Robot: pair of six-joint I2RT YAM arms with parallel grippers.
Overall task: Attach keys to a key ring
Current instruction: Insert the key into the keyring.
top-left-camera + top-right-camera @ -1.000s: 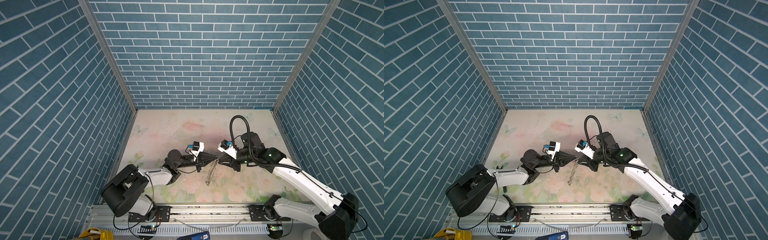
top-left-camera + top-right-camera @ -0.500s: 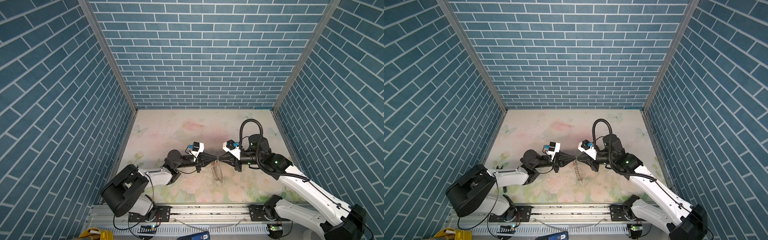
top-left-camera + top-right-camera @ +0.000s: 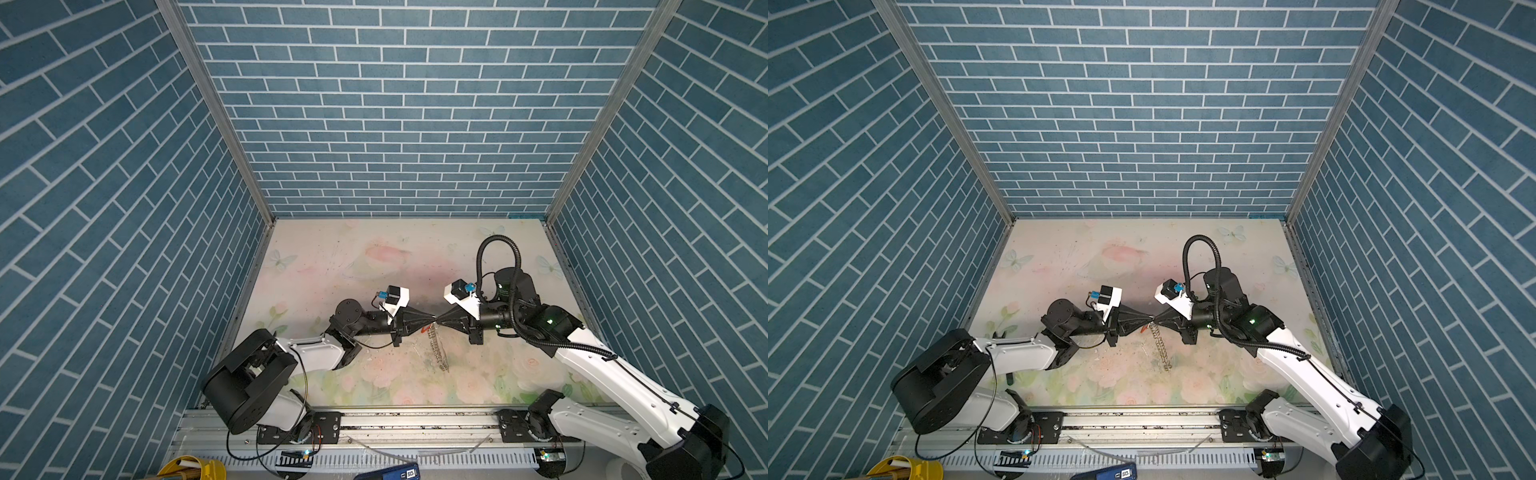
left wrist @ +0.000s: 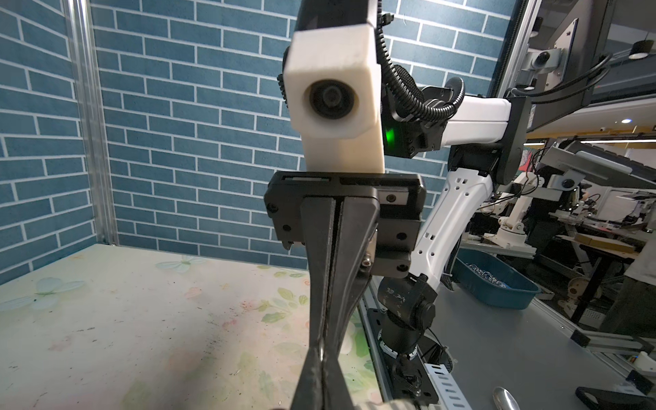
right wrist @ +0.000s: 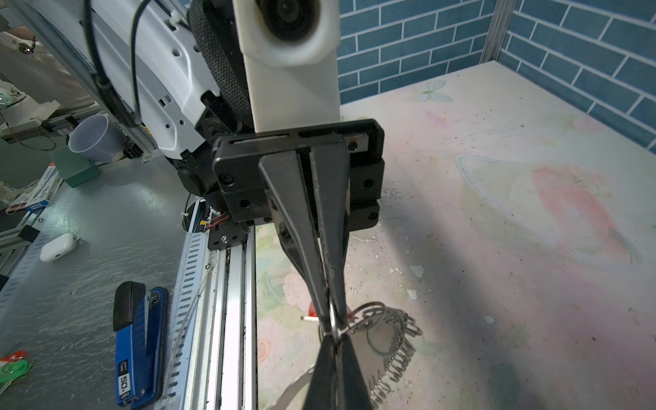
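My left gripper (image 3: 432, 319) and right gripper (image 3: 438, 319) meet tip to tip above the middle of the floral mat, also in the top view at left gripper (image 3: 1149, 319) and right gripper (image 3: 1155, 319). The key ring (image 3: 439, 353) hangs from that meeting point with its silver split rings trailing toward the front. In the right wrist view the key ring (image 5: 387, 337) leaves my shut right gripper (image 5: 333, 342), and a thin metal ring sits pinched in the slit of the left fingertips (image 5: 324, 312). The orange-red keys tag (image 3: 424, 329) dangles just under the left tips, partly hidden behind them.
Blue brick walls close in the back and both sides of the mat (image 3: 374, 266). The metal rail (image 3: 415, 419) runs along the front edge. Outside the cell lie a blue stapler (image 5: 140, 340), a white earbud case (image 5: 56, 246) and a blue bin (image 4: 493, 280).
The right arm kept its tips at the left gripper's, and its jaws closed. The key ring, slanting before, now hangs under the meeting point. The left arm stayed put.
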